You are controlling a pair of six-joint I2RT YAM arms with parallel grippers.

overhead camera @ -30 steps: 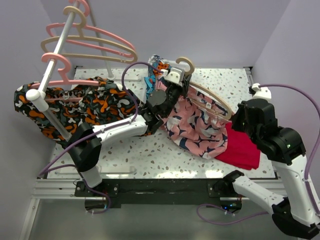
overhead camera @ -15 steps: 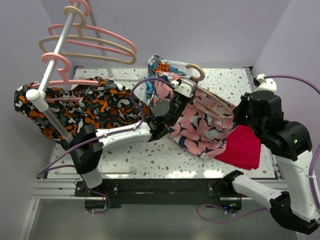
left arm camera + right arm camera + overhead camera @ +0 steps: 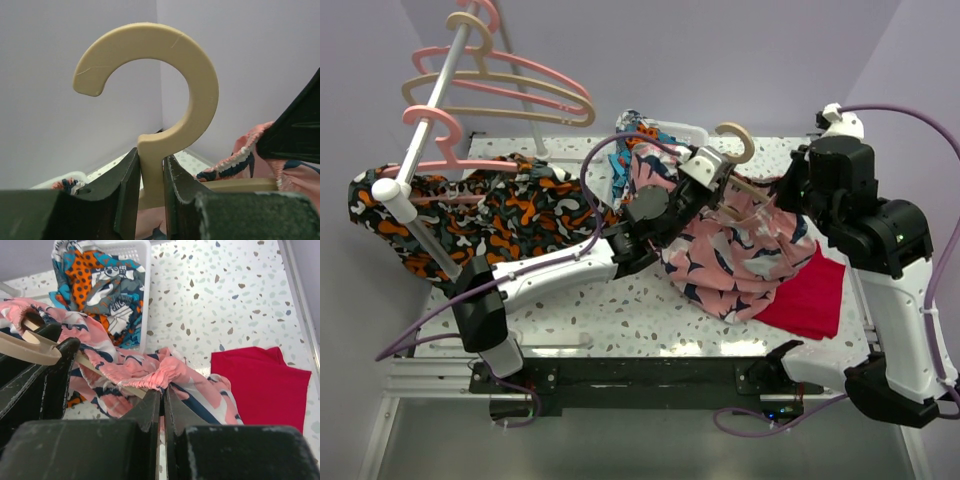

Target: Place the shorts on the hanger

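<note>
The salmon-pink printed shorts [image 3: 735, 255] hang on the beige hanger [image 3: 738, 142], lifted above the table's middle right. My left gripper [image 3: 705, 172] is shut on the hanger's neck just below the hook [image 3: 150, 75]. My right gripper [image 3: 788, 205] is shut on the gathered waistband of the shorts [image 3: 155, 375] at the hanger's right end. In the right wrist view the beige hanger arm [image 3: 30, 347] runs under the waistband. The shorts' lower part drapes down to the table.
A plain red cloth [image 3: 810, 295] lies at the right. A white basket [image 3: 125, 270] of patterned clothes stands at the back. A rack [image 3: 430, 110] at the left carries pink and beige hangers and a black-orange-white garment [image 3: 480, 210].
Both arms have lifted the hanger and shorts and carried them to the right. The hook stands higher and further right. The right arm has risen and moved back.
</note>
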